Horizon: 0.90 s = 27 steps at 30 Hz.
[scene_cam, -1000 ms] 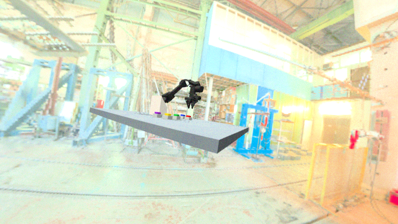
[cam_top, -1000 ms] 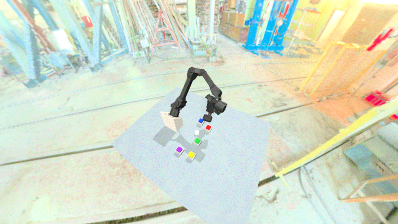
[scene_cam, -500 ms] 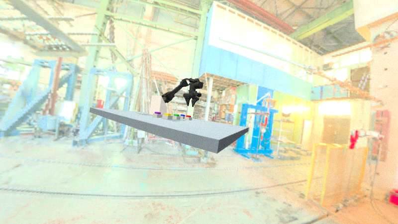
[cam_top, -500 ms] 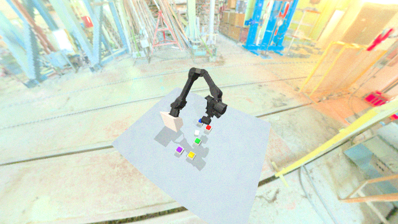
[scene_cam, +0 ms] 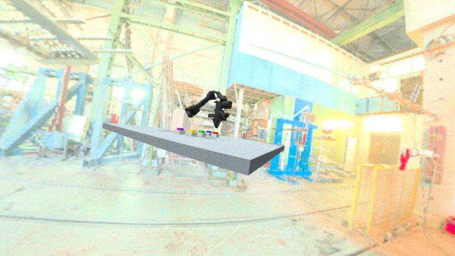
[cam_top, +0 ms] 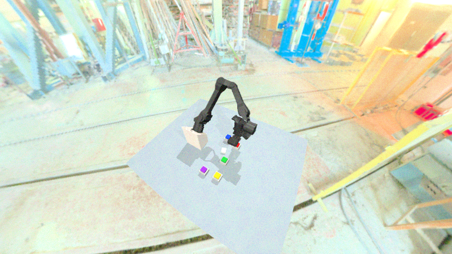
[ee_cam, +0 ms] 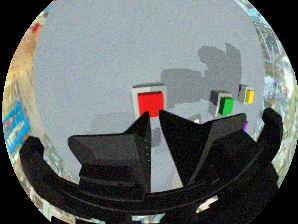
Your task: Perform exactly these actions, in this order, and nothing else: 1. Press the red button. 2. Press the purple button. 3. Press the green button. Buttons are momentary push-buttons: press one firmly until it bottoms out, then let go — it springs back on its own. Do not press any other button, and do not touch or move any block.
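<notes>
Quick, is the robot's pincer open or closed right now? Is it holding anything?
Pincer: closed, holding nothing, its tips pointing at the red button.

Grey table point(cam_top: 259, 189) carries 5 coloured buttons (1 white block point(cam_top: 224, 150)).

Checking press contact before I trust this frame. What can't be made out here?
- Red button, top view: mostly covered by the gripper; contact unclear.
- Exterior view: fingertips appear above the red button, but the gap is too small and blurred to judge.
- Wrist view: the closed fingers cut off the button's near edge; depression unreadable.
- Purple button, wrist view: only a sliver past the finger.
</notes>
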Available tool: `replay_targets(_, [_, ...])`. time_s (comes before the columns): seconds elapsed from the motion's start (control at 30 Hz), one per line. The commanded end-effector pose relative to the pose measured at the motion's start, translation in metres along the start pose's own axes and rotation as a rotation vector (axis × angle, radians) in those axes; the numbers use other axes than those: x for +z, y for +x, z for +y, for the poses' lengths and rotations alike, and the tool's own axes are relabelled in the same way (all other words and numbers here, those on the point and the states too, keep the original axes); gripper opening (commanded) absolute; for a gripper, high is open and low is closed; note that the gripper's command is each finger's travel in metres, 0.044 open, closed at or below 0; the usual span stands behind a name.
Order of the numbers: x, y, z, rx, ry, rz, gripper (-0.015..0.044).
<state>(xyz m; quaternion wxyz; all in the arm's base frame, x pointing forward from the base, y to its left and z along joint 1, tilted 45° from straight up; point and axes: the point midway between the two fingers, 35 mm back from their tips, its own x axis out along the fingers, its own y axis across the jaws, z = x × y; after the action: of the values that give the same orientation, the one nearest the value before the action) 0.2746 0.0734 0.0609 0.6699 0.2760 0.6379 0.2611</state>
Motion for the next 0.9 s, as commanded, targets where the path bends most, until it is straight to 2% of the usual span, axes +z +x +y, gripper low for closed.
replay_targets(0.0, [-0.002,0.004,-0.001,0.005,0.010,0.011,0.0020])
replay_targets(0.27, [-0.002,0.005,-0.001,0.005,0.010,0.011,0.0020])
replay_targets(0.87, [-0.002,0.034,0.000,0.006,0.010,0.011,0.0020])
